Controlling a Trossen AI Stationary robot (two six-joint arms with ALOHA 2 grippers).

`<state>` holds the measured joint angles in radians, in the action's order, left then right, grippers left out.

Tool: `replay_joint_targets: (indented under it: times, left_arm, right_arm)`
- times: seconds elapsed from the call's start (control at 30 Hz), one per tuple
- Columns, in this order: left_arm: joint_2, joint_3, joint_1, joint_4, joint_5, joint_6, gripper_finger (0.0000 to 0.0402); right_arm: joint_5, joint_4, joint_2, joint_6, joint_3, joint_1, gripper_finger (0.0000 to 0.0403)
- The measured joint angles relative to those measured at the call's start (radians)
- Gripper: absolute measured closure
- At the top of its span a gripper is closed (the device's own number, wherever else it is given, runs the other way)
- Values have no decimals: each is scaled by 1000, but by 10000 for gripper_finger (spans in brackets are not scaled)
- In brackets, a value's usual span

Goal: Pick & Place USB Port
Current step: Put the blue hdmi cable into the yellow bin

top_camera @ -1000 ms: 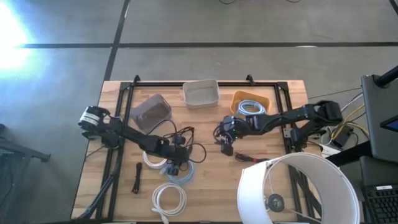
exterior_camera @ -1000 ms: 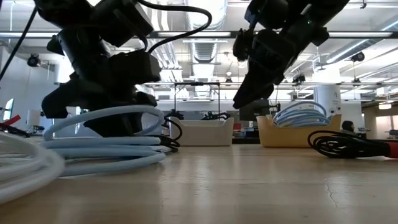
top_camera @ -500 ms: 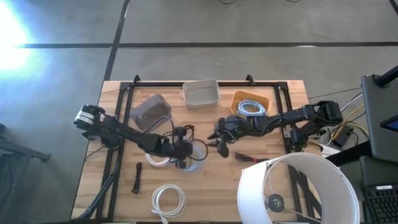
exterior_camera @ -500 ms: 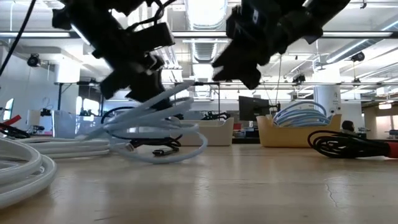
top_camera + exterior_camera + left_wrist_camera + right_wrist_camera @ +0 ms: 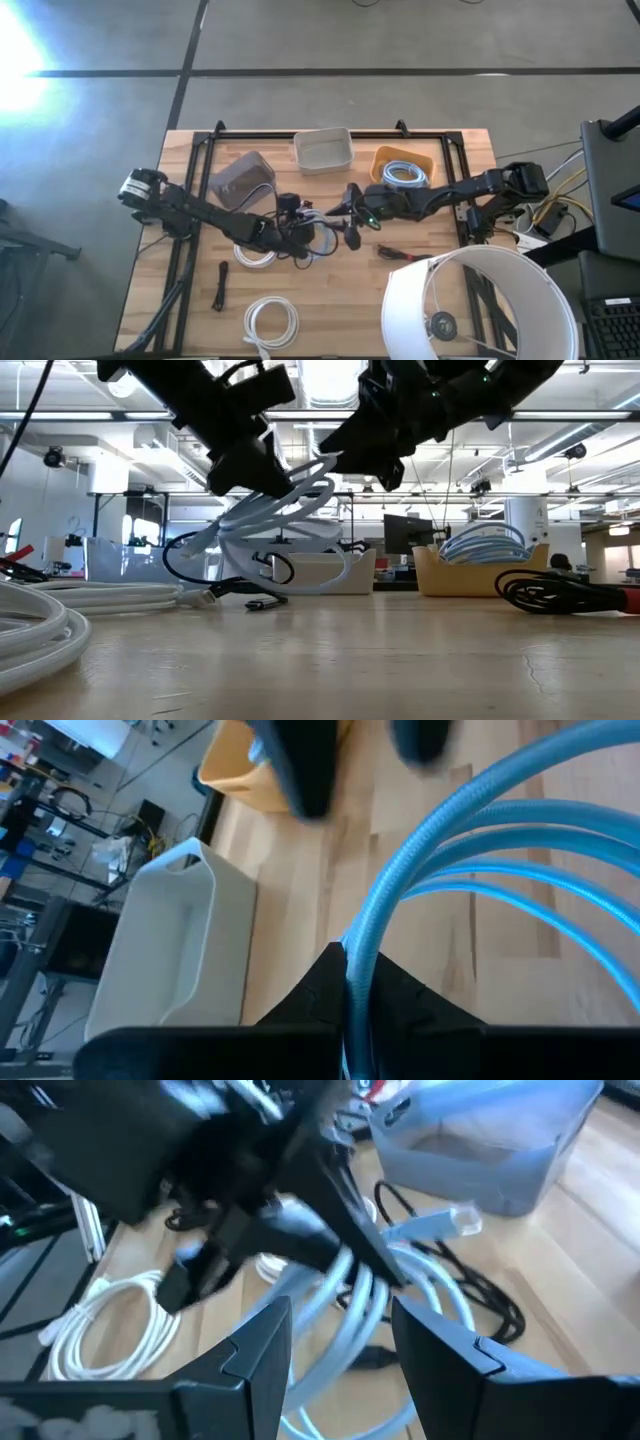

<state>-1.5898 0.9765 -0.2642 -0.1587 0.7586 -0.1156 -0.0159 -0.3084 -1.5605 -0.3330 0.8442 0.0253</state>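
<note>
Pale wooden worktop [image 5: 440, 300] framed by black rails, open-plan workshop behind. Left pincer [image 5: 297, 225] clamped on a coiled light-blue braided cable [image 5: 285, 525], lifted clear of the worktop near its middle, loops hanging loose and a pale plug [image 5: 462, 1220] dangling from one end. Right pincer [image 5: 349, 212] just beside the coil, fingers [image 5: 262, 1355] apart on either side of the blue loops, not yet gripping.

Seemingly a handover or a two-arm steadying of the coil. Best done by closing the right fingers on a bundled part of the loops, not a single strand, while the left keeps its hold until the second grip is sure; springy coils likely to splay or snag the thin black cable [image 5: 322, 242] lying beneath.

Glossy, slightly stiff jacket on the blue cable; smooth white round cables [image 5: 271, 321] coiled nearer the front edge. Along the far edge, a matte grey plastic bin [image 5: 242, 179], a white rectangular bin [image 5: 323, 150] and a yellow bin [image 5: 403, 166] already holding a similar pale-blue coil, the likely destination
</note>
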Motion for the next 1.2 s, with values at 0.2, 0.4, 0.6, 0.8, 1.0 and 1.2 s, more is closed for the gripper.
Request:
replay_joint_targets:
  times: [0.2,0.4,0.6,0.8,1.0,1.2]
  left_arm:
    - [-4,8,6,-4,2,0,381]
    - [-7,-7,7,-3,3,18,381]
    - [-13,-9,18,6,30,18,381]
    - [-14,13,22,30,41,-23,380]
    - [-15,16,11,15,48,-13,380]
    - [-14,27,-1,34,78,-44,380]
  right_arm:
    - [-1,-26,-43,-7,-1,2,234]
    - [0,-35,-32,-7,-1,1,234]
    - [-7,-57,-32,1,28,1,234]
    - [18,-38,-93,5,57,1,234]
    - [170,20,-103,74,70,5,234]
    - [206,113,-97,102,80,-10,234]
